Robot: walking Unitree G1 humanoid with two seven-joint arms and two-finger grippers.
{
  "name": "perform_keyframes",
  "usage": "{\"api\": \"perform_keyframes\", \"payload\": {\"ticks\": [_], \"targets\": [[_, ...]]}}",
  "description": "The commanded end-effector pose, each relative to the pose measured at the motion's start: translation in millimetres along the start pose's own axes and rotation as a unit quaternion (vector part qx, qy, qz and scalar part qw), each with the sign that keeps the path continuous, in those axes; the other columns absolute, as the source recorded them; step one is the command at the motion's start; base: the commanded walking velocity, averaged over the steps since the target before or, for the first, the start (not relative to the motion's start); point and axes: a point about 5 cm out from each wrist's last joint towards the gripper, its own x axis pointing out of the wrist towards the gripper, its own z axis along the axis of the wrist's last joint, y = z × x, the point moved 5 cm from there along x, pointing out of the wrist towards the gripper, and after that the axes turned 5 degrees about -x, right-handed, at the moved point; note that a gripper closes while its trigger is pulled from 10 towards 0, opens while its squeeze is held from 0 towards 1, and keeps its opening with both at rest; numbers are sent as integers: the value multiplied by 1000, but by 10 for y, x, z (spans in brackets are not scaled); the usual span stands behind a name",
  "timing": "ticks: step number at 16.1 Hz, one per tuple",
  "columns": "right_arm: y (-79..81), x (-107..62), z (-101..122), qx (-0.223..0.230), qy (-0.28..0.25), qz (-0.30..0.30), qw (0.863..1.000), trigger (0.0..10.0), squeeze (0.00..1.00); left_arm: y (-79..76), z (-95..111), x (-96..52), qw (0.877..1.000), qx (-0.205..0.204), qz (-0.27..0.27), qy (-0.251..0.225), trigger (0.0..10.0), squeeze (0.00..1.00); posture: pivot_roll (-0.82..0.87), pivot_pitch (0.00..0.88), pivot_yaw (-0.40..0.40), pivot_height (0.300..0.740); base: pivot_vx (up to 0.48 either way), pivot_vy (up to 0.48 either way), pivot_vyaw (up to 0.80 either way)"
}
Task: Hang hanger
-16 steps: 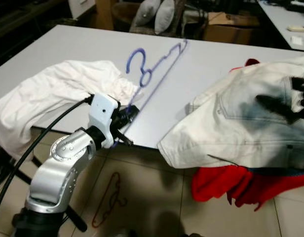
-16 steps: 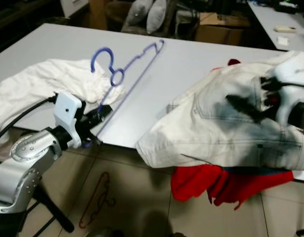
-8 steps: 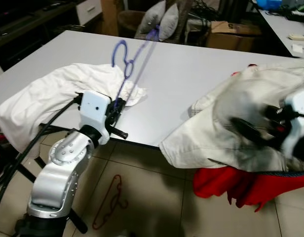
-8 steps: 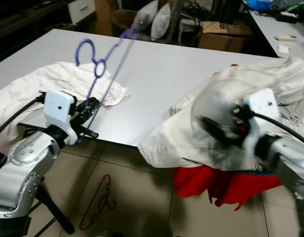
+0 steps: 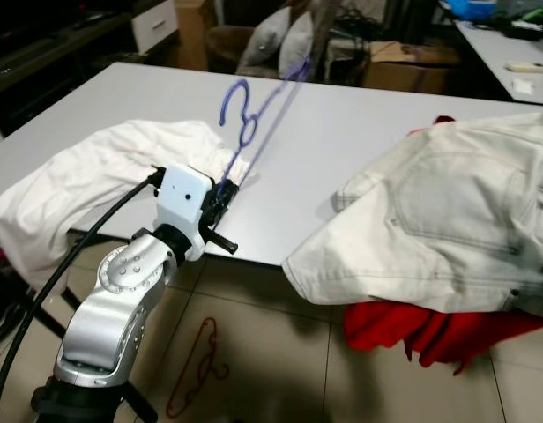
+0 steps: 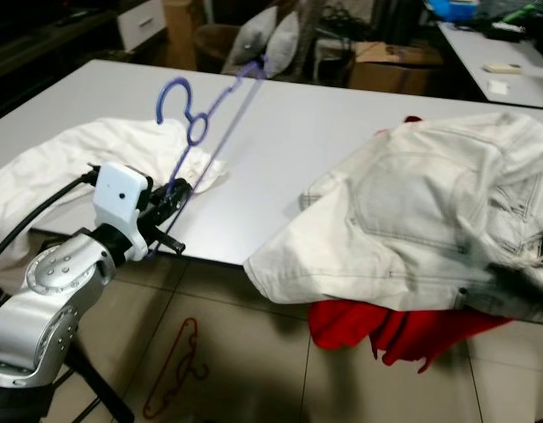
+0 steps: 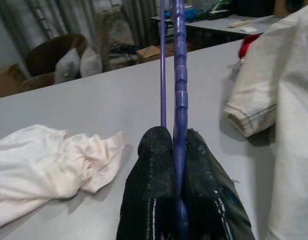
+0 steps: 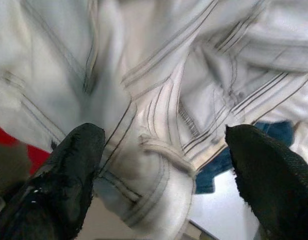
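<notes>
Purple thin plastic hanger [image 5: 254, 132] pinched tight in left gripper [image 7: 176, 150] above grey table [image 5: 360, 132] | right gripper [image 8: 164, 165] fingers spread wide over white denim jeans [image 5: 448, 220], holding nothing | step: carry hanger | next: grip jeans for hanger.

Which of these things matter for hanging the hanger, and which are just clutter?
In play:
blue hanger, clamped in the left hand
right hand, open over the jeans
white jeans

Lying about:
white cloth
red garment
red hanger on the floor
pillows
</notes>
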Motion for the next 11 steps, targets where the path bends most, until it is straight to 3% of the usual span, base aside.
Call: {"api": "perform_keyframes", "payload": {"ticks": [1,2,3,5,7,9,11], "targets": [[-134,-278,359,-15,-78,1,997,10000,0,33,24,0,1000,-1,-3,-5,10000,0,-23,14,36,740,0,0,0],[-159,-346,474,-14,-110,3,994,10000,0,37,31,1,1000,-3,-4,-7,10000,0,-23,14,36,740,0,0,0],[-188,-460,695,-16,-180,10,983,10000,0,23,36,3,1000,-5,-13,-9,10000,0,-25,13,34,740,0,0,0],[-112,-557,1042,7,-320,45,946,10000,0,-59,65,-21,998,-12,-55,-13,10000,0,-23,8,30,740,0,0,0],[336,-268,1118,-14,-351,147,925,10000,0,-78,129,-100,992,6,-127,-15,10000,0,-12,0,26,740,0,0,0],[643,-42,1185,-65,-355,216,907,10000,0,-79,141,-176,978,61,-199,6,10000,0,9,0,9,740,0,0,0],[803,-4,1353,-117,-378,270,878,10000,0,-40,155,-216,959,129,-252,29,10000,0,27,0,-9,740,0,0,0]]}}
